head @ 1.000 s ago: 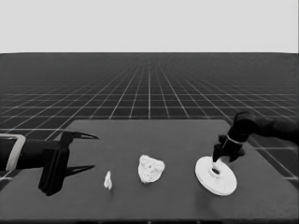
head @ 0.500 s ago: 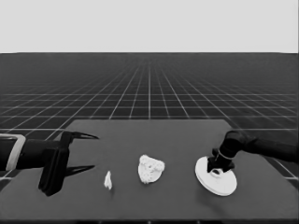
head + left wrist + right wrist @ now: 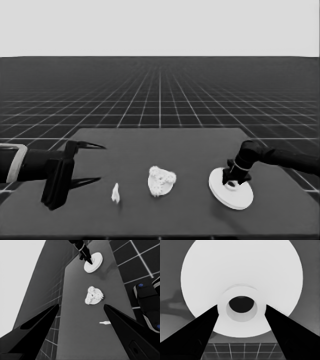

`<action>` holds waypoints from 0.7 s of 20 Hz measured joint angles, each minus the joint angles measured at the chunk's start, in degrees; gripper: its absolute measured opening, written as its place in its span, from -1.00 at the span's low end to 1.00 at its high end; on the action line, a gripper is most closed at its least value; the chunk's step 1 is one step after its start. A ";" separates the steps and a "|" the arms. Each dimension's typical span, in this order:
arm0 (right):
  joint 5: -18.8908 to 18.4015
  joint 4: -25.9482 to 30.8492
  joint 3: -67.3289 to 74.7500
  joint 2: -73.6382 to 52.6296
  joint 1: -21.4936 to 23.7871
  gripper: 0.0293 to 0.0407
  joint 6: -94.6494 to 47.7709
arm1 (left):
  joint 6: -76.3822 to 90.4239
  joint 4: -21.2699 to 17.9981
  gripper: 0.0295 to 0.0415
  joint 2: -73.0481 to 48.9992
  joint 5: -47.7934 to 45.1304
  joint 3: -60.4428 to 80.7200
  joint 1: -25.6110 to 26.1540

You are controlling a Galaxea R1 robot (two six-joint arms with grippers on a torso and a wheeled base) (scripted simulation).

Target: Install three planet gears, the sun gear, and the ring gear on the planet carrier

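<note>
Directly beneath the right claw [image 3: 240,315], spread fingers straddle the raised hub of the larger round part [image 3: 231,189]; gear-laden smaller round part [image 3: 161,181] lies left.

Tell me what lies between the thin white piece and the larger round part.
In the head view, the smaller round part carrying gears sits between the thin white piece and the larger round part.

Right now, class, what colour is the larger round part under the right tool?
White, seen best in the right wrist view: larger round part.
</note>
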 joint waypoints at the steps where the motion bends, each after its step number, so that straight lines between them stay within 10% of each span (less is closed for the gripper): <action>1: 0.00 0.00 0.00 0.00 0.00 -0.03 0.00 | 0.00 0.00 0.49 0.00 0.00 0.00 0.00; 6: -7.50 8.15 6.04 -3.16 10.94 -0.03 1.44 | 0.00 0.00 0.49 0.00 0.00 0.00 0.00; 12: -8.46 9.40 6.13 -3.24 12.48 -0.03 1.41 | 0.00 0.00 0.49 0.00 0.00 0.00 0.00; 14: -11.92 6.36 8.81 21.75 11.46 -0.03 33.75 | 0.00 0.00 0.49 0.00 0.00 0.00 0.00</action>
